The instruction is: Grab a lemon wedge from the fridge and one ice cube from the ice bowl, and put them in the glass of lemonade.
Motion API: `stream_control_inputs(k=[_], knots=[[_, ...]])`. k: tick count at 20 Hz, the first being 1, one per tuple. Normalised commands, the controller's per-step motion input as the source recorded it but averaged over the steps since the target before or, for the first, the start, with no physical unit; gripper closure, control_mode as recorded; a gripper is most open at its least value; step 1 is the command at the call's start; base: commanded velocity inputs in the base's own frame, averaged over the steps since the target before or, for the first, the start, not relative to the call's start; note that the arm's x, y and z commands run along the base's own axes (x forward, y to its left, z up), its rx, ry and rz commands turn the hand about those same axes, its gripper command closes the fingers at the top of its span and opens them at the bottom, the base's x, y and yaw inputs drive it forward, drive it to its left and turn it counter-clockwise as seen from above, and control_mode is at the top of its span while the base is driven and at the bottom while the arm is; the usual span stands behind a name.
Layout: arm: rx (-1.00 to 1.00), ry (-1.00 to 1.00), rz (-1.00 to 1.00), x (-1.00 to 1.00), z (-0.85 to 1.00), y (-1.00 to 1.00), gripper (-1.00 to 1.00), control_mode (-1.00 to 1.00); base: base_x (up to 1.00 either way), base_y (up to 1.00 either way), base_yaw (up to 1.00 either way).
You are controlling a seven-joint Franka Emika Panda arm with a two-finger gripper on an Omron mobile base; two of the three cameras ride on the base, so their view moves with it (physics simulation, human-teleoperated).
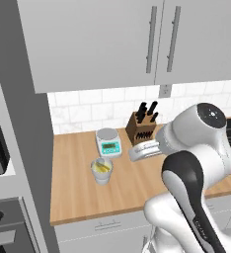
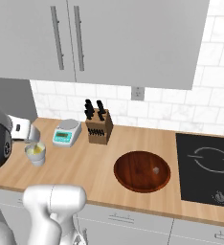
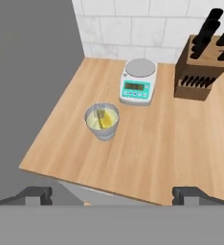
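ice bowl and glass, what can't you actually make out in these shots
- Ice bowl: the pale speck inside, right base view, is too small to tell as one cube or more.
- Glass: a yellow piece sits in it in the hand view, too small to confirm its shape.
- Glass: in the right base view the arm's white link covers its upper left.
- Gripper: fingertips in view near the hand view's bottom edge, wide apart.

kitchen scale (image 3: pixel 139 81), knife block (image 3: pixel 200 69) (dark handles), cooktop (image 2: pixel 207 167)

Small pale lump in the ice bowl (image 2: pixel 133 179), too small to identify.
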Motion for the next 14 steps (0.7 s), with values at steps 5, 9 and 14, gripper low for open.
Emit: stream_control_inputs(k=[5, 9, 14], knots=[[0.01, -0.01, 0.00, -0.41, -0.03, 0.00, -1.00, -1.00, 0.00, 0.00, 0.00], [0.00, -0.04, -0.01, -0.31, 0.00, 0.00, -1.00, -1.00, 0.00, 0.00, 0.00], [0.04, -0.01, -0.10, -0.05, 0.00, -0.03, -1.00, -1.00, 0.00, 0.00, 0.00]])
